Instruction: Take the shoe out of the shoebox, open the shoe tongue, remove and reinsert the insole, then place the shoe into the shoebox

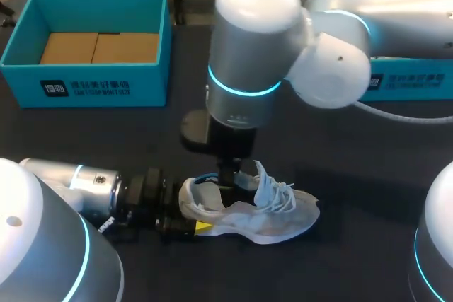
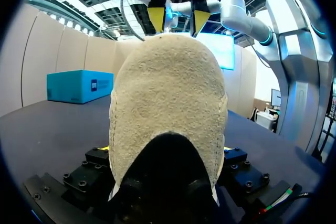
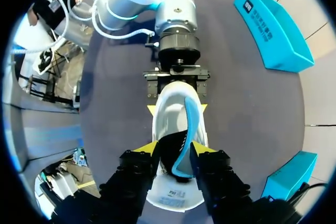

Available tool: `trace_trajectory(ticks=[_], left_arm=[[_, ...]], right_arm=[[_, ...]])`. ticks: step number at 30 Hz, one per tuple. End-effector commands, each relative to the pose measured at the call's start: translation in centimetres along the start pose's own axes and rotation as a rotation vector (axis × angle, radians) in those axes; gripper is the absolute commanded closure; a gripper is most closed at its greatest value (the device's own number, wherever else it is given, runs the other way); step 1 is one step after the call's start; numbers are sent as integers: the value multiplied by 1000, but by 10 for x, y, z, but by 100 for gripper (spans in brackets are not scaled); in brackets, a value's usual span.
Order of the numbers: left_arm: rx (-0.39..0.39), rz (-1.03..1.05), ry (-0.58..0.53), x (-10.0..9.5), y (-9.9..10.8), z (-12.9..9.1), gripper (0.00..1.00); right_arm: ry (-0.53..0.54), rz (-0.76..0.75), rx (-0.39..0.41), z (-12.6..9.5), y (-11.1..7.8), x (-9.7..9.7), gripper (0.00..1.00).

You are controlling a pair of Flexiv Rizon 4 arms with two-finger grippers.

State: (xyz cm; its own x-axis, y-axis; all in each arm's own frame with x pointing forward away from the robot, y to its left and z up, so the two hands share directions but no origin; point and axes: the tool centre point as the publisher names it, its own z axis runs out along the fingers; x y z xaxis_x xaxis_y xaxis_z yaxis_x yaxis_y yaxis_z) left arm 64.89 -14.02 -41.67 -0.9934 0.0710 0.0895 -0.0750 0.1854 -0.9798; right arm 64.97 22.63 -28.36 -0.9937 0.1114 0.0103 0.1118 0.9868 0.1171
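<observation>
The shoe (image 1: pixel 262 217) lies on the table (image 1: pixel 354 160), well apart from the empty blue shoebox (image 1: pixel 99 83), with its long axis across the table and its heel clamped from both sides by the left gripper (image 3: pixel 177 108). The right gripper (image 3: pixel 174 149) is nearer to the opening, directly above it. Its fingers stand apart around the half-raised blue insole (image 3: pixel 188 124), which seems to lean on only one finger. The shoebox wall has dark print, too small to read.

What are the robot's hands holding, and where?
The left gripper grips the shoe by its heel. The right gripper stands open around the blue insole, not pinching it.
</observation>
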Motion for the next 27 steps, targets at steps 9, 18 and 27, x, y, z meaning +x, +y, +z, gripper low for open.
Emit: trace_trajectory(ticks=[9, 18, 27], left_arm=[[-1, 1, -2, 1, 0, 1, 100], [-1, 1, -2, 1, 0, 1, 100], [-1, 1, -2, 1, 0, 1, 100]], right_arm=[[-9, 21, 65, 2, 10, 3, 100], [-47, 60, 80, -8, 6, 9, 100], [-43, 112, 139, -2, 10, 8, 71]])
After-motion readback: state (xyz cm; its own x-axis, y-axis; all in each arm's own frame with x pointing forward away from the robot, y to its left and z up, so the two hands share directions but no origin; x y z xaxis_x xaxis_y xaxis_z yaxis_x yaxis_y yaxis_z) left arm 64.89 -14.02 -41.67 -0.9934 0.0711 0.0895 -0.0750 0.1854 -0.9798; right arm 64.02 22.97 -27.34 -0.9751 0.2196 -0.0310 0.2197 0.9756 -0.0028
